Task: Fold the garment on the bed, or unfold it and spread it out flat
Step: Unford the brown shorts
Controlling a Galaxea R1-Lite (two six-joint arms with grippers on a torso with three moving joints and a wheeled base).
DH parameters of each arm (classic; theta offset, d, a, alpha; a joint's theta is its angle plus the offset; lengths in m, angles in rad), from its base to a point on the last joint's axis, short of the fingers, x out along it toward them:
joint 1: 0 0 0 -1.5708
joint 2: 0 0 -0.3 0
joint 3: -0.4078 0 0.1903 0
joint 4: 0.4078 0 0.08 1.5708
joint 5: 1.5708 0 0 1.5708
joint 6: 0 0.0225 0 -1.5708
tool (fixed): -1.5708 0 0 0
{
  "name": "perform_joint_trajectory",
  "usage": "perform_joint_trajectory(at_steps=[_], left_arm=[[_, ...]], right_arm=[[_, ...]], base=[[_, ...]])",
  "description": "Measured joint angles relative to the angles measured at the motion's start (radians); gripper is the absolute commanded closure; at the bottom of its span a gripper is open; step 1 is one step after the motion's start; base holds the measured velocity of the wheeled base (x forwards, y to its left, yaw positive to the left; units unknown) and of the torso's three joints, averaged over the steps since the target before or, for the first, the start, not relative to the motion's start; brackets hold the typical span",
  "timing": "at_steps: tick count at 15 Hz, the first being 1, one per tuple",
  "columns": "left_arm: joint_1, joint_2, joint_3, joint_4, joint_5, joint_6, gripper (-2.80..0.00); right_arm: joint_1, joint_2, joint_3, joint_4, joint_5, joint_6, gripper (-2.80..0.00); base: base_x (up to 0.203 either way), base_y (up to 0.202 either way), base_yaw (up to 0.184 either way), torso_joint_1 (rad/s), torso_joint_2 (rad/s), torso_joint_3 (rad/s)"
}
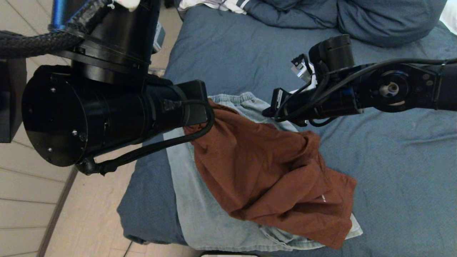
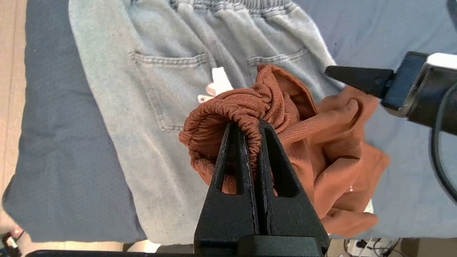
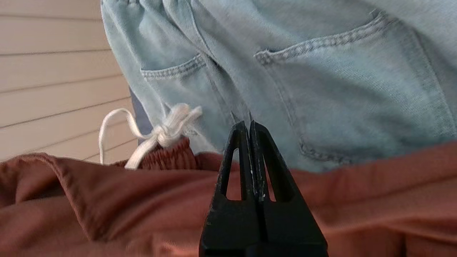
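A rust-brown garment (image 1: 271, 167) with a ribbed elastic waistband (image 2: 242, 107) lies crumpled on the bed (image 1: 392, 160), over a pair of light-blue denim shorts (image 1: 185, 200). My left gripper (image 2: 250, 123) is shut on the brown waistband and holds that end raised above the denim; in the head view my own left arm hides it. My right gripper (image 3: 249, 123) is shut with nothing between its fingers. It hovers just above the brown cloth, with its tip (image 1: 267, 112) pointing at the denim's back pockets (image 3: 321, 89).
A white drawstring knot (image 3: 160, 132) sits at the brown waistband. Bunched blue bedding (image 1: 375, 21) lies at the head of the bed. The bed's left edge (image 1: 142, 200) drops to a pale plank floor (image 1: 28, 200). Bare blue sheet (image 1: 410, 200) stretches to the right.
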Motion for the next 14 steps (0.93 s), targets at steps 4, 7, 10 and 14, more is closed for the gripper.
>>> perform_joint_trajectory(at_steps=[4, 7, 10, 14], left_arm=[[0.003, -0.009, 0.078, -0.039, -0.004, -0.01, 0.0], [0.008, -0.011, 0.108, -0.057, -0.005, -0.011, 0.0], [0.037, -0.021, 0.179, -0.109, -0.028, -0.02, 0.0], [0.06, -0.024, 0.226, -0.156, -0.079, -0.02, 0.0]], right_arm=[[0.02, 0.009, 0.002, 0.033, 0.099, 0.039, 0.0], [0.051, 0.037, 0.006, 0.078, 0.125, 0.049, 0.0], [0.02, 0.012, -0.012, 0.128, 0.122, 0.03, 0.0], [-0.189, -0.115, 0.061, 0.26, 0.12, -0.092, 0.0]], base=[[0.0, 0.0, 0.0, 0.0, 0.0, 0.0], [0.0, 0.0, 0.0, 0.0, 0.0, 0.0], [0.0, 0.0, 0.0, 0.0, 0.0, 0.0], [0.0, 0.0, 0.0, 0.0, 0.0, 0.0]])
